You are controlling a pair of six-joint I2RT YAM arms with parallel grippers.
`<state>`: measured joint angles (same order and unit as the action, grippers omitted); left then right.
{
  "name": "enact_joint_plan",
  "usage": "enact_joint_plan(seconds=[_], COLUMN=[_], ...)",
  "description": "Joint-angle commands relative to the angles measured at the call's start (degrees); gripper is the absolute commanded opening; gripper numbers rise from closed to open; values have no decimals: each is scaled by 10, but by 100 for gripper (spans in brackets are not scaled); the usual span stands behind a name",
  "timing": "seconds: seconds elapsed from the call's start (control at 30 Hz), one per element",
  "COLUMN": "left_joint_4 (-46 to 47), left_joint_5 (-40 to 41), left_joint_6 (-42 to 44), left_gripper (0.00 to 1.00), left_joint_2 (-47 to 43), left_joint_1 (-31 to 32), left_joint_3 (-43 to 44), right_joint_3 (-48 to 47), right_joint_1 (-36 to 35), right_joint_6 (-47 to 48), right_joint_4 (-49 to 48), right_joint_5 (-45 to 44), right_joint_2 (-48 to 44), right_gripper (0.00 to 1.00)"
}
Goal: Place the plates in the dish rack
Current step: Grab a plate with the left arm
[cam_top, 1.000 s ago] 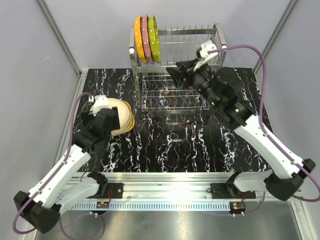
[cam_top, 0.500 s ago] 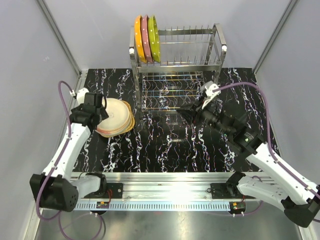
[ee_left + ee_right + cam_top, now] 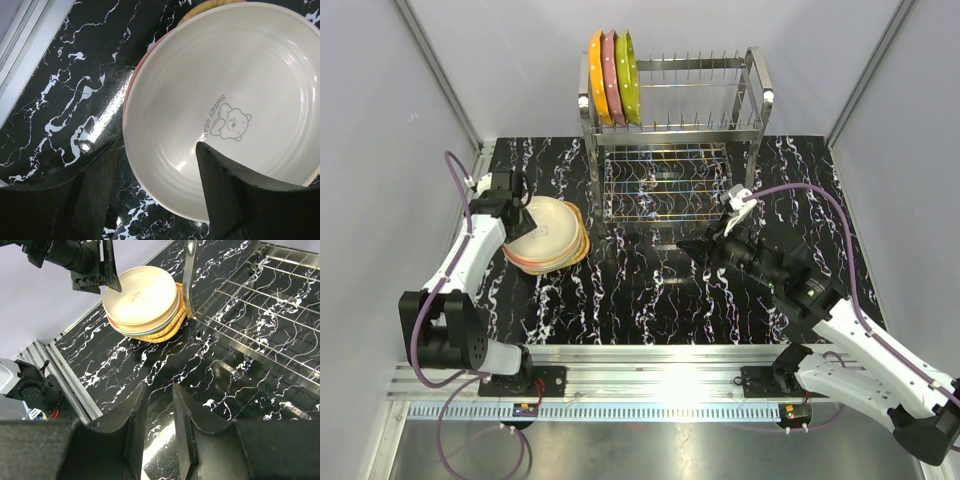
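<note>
Stiff, glossy cream plate looked slippery; left pincer, apart, straddled its ten-o'clock rim, the sensible hold; right pincer narrowly apart, empty

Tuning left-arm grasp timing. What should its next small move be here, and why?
Probably dip slightly and close the left gripper on the top cream plate's rim. In the wrist view its fingers straddle that rim, one over the table, one over the plate's inside, jaws apart, nothing held. Only three plates stand in the dish rack.
</note>
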<state>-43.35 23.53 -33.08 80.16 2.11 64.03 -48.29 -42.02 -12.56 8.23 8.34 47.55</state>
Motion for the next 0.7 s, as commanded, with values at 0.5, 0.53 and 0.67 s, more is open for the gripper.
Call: enact_joint_plan(seconds=[0.5, 0.53, 0.67], left_joint_4=[38, 38, 37], left_joint_5=[-18, -18, -10], left_joint_6=[11, 11, 13], left_gripper=[42, 38, 30], left_joint_2=[19, 18, 16], left_joint_1=[-20, -20, -20], left_joint_3=[-25, -27, -32], right_joint_3=[8, 8, 11], right_joint_1=[-3, -3, -3], right_joint_6=[-15, -14, -14], right_joint_4=[-14, -14, -16], right_joint_5=[-8, -10, -14], right_joint_2=[22, 23, 23], right_gripper=[33, 33, 33])
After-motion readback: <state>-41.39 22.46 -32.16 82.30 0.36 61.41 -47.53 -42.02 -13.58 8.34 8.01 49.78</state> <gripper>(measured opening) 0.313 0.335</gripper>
